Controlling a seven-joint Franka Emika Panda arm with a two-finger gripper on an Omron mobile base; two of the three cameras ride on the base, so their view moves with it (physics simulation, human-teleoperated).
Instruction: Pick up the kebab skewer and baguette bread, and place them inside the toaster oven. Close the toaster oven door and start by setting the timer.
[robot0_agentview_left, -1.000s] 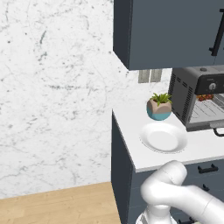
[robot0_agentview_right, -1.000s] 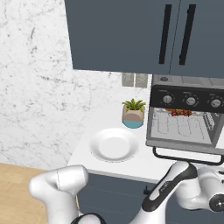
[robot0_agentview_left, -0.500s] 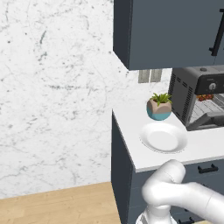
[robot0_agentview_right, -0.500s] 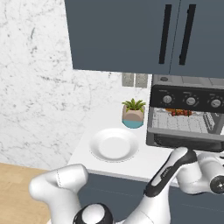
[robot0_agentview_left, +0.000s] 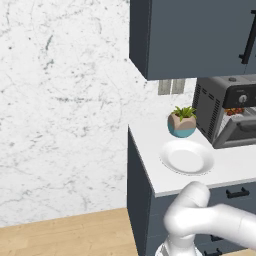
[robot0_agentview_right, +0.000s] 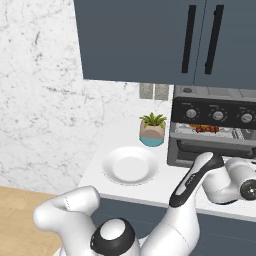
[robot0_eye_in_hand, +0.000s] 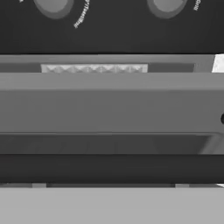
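Matte dark-grey boxy toaster oven (robot0_agentview_right: 215, 132) with slotted vents, beside a glossy round white plate (robot0_agentview_right: 130, 165); tool fingers spread apart.

1. The toaster oven (robot0_agentview_right: 215, 127), boxy and dark grey-black, stands just ahead of the end effector.
2. The toaster oven door (robot0_agentview_right: 212, 147) hangs partly raised, tilted.
3. The kebab skewer (robot0_agentview_right: 206, 129) lies on the rack inside.

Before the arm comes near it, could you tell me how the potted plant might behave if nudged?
The plant would probably slide rather than roll, since its pot sits upright on the smooth counter. It looks small, so likely light and tippable.
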